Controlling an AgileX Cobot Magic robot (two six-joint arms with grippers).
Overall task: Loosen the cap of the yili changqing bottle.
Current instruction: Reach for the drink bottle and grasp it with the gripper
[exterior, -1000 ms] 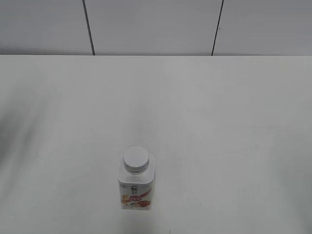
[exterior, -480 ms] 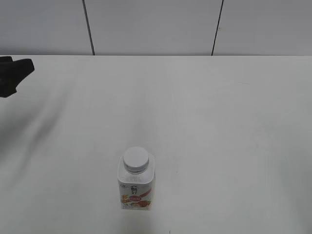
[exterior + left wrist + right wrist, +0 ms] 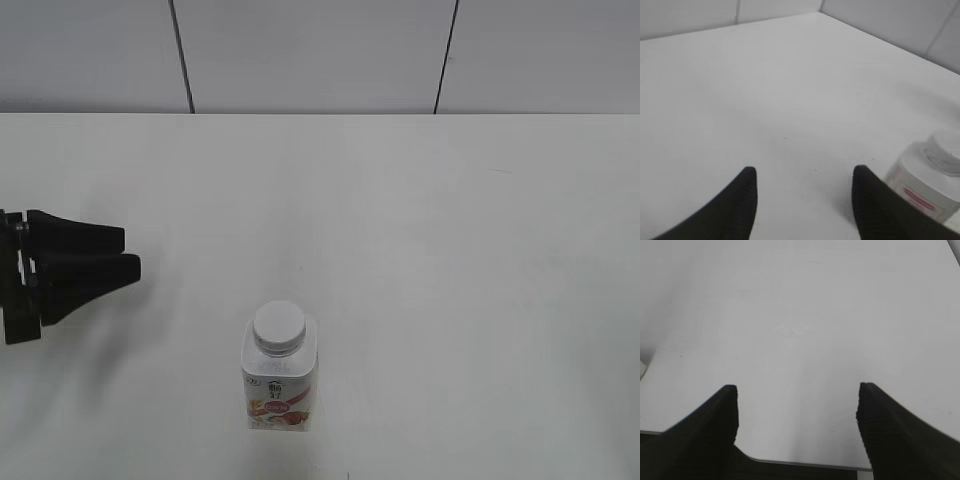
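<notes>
here the bottle (image 3: 280,385) stands right of the left gripper's (image 3: 128,252) parted, empty jaws.

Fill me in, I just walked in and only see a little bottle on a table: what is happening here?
A two-armed robot is about to work on the bottle, which stands upright on the white table with its white cap on. The left gripper is open, off to the bottle's left, touching nothing. In its wrist view the bottle sits just beyond its right finger. The right gripper is also open, over bare table, and does not appear in the exterior view. Nothing is gripped yet.
</notes>
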